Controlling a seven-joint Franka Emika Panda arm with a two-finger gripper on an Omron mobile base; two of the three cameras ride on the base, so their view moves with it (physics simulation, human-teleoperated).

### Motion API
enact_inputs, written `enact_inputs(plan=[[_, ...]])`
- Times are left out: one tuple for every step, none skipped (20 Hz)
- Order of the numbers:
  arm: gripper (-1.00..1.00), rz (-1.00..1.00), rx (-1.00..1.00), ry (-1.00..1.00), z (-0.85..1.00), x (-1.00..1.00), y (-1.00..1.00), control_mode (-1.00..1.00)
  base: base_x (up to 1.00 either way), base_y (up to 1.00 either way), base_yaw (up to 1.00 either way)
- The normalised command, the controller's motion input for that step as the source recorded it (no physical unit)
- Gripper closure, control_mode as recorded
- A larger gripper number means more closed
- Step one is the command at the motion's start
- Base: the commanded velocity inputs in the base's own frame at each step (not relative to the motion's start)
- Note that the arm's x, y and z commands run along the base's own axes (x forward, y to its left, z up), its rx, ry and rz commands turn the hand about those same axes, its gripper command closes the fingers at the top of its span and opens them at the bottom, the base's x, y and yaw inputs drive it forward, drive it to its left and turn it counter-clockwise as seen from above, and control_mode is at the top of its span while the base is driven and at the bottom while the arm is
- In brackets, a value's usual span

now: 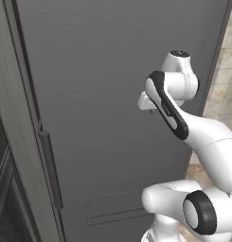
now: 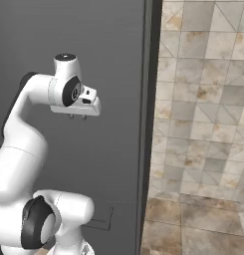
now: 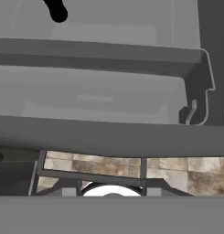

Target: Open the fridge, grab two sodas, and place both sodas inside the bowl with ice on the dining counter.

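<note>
The fridge [image 1: 112, 71] is a tall dark grey front across the left base view, its door closed, with a long vertical bar handle [image 1: 50, 170] at its left edge. My gripper [image 2: 77, 117] hangs close in front of the door [image 2: 113, 45] at mid height, pointing down, right of the handle. Its short fingertips [image 1: 152, 111] are apart with nothing between them. The hand view looks down on pale grey shelves [image 3: 95, 55] and a bin wall. A small black shape [image 3: 56, 11] at that view's top left is too cut off to name. The sodas, the bowl with ice and the dining counter are out of view.
A wood-grain cabinet panel [image 1: 13, 118] borders the fridge on the left. Right of the fridge's edge [image 2: 148, 99] is a tan tiled wall, with floor at its foot. My own white arm [image 1: 207, 137] stands between the base and the door.
</note>
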Motion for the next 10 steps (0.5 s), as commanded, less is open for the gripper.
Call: enact_inputs(plan=[[-1.00, 0.00, 0.00, -0.02, 0.00, 0.00, 0.00, -1.00, 0.00, 0.00, 0.00], [-1.00, 0.00, 0.00, -0.02, 0.00, -0.03, 0.00, -1.00, 0.00, 0.00, 0.00], [-1.00, 0.00, 0.00, 0.00, 0.00, 0.00, 0.00, -1.00, 0.00, 0.00, 0.00], [-1.00, 0.00, 0.00, 0.00, 0.00, 0.00, 0.00, 1.00, -0.02, 0.00, 0.00], [-1.00, 0.00, 0.00, 0.00, 0.00, 0.00, 0.00, 1.00, -0.02, 0.00, 0.00], [-1.00, 0.00, 0.00, 0.00, 0.00, 0.00, 0.00, 1.00, -0.07, 0.00, 0.00], [-1.00, 0.00, 0.00, 0.00, 0.00, 0.00, 0.00, 1.00, -0.18, 0.00, 0.00], [-1.00, 0.00, 0.00, 0.00, 0.00, 0.00, 0.00, 1.00, -0.47, 0.00, 0.00], [-1.00, 0.00, 0.00, 0.00, 0.00, 0.00, 0.00, 1.00, -0.71, 0.00, 0.00], [-1.00, 0.00, 0.00, 0.00, 0.00, 0.00, 0.00, 1.00, -0.86, 0.00, 0.00]])
